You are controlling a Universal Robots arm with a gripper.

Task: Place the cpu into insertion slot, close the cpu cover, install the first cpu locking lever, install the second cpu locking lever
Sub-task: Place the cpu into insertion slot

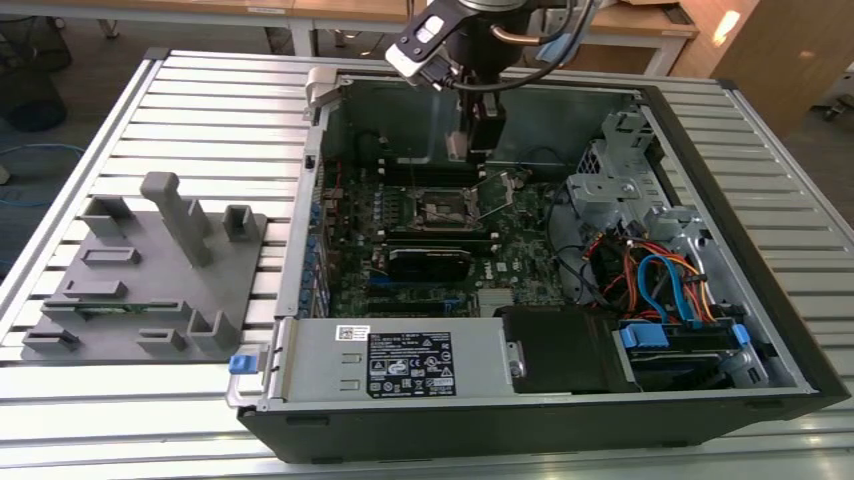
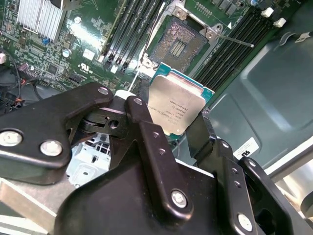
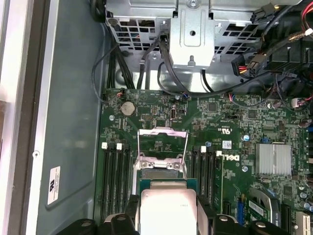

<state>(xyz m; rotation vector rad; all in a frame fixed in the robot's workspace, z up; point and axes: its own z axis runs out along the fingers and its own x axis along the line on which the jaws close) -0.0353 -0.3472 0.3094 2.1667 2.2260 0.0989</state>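
Note:
My gripper (image 2: pixel 168 117) is shut on the cpu (image 2: pixel 176 104), a flat square chip with a dull silver top, pinched by its edges between the black fingers (image 2: pixel 139 112). The insertion slot (image 2: pixel 178 46) lies open on the green motherboard just beyond the chip, its contact field bare. In the first wrist view the cpu (image 3: pixel 166 208) hangs over the near edge of the insertion slot (image 3: pixel 161 166). The cpu cover (image 3: pixel 163 131) stands raised behind it. A thin lever rod (image 2: pixel 237 42) sticks out beside the socket. In the exterior view my gripper (image 1: pixel 478 135) hangs inside the case above the insertion slot (image 1: pixel 447 208).
Long black memory slots (image 3: pixel 115 176) flank the socket on both sides. A metal drive cage (image 3: pixel 190 29) and black cables lie beyond it. The labelled power supply box (image 1: pixel 400 365) fills the case's near side. A grey fixture (image 1: pixel 147 270) sits on the exterior view's left.

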